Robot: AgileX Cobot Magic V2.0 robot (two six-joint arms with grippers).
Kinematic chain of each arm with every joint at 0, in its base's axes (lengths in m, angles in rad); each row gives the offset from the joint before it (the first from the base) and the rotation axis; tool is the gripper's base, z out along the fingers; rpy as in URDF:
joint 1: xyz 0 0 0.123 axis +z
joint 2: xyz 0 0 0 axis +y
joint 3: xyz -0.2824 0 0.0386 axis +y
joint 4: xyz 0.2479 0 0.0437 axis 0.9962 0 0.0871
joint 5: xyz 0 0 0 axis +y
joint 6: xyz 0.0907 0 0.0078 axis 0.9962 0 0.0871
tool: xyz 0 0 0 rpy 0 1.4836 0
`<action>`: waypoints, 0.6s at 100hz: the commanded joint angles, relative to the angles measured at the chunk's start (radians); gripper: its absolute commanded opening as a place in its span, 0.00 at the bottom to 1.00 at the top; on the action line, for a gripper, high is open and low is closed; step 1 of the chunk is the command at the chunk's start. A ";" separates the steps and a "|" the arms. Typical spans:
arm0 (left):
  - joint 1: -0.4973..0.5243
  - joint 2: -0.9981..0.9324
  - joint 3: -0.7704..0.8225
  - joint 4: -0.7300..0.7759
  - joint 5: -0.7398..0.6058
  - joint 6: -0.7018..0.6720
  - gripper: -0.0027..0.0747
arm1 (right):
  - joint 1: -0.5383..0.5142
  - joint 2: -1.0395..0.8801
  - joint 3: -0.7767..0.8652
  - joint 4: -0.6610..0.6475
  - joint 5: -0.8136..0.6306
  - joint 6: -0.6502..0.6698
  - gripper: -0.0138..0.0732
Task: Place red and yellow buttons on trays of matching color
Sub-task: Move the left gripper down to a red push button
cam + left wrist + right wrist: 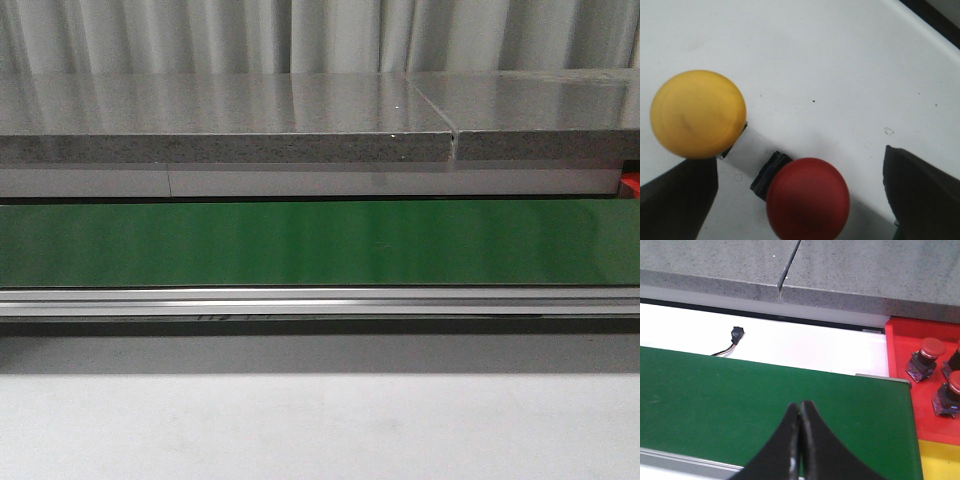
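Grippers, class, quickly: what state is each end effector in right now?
Left end effector: open, holding nothing, straddling a red button.
Right end effector: closed, empty.

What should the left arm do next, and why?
Probably lower the left gripper and close on the red button. Its fingers stand open on either side of that button, which lies loose on the white table beside the yellow button, and nothing is held yet.

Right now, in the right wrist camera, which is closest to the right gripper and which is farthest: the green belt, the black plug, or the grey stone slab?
1. Green belt: right under the shut right gripper.
2. Black plug: past the belt, on the white strip.
3. Grey stone slab: farthest, at the back.
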 commanded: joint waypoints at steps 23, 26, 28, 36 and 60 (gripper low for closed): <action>0.003 -0.046 -0.032 -0.019 -0.005 -0.002 0.53 | 0.000 -0.006 -0.032 0.015 -0.061 -0.009 0.02; 0.003 -0.046 -0.032 -0.019 0.002 0.000 0.48 | 0.000 -0.006 -0.032 0.015 -0.061 -0.009 0.02; 0.003 -0.046 -0.032 -0.019 0.007 0.004 0.44 | 0.000 -0.006 -0.032 0.015 -0.061 -0.009 0.02; 0.003 -0.046 -0.032 -0.019 0.026 0.022 0.31 | 0.000 -0.006 -0.032 0.015 -0.061 -0.009 0.02; 0.003 -0.101 -0.038 -0.040 0.068 0.022 0.01 | 0.000 -0.006 -0.032 0.015 -0.061 -0.009 0.02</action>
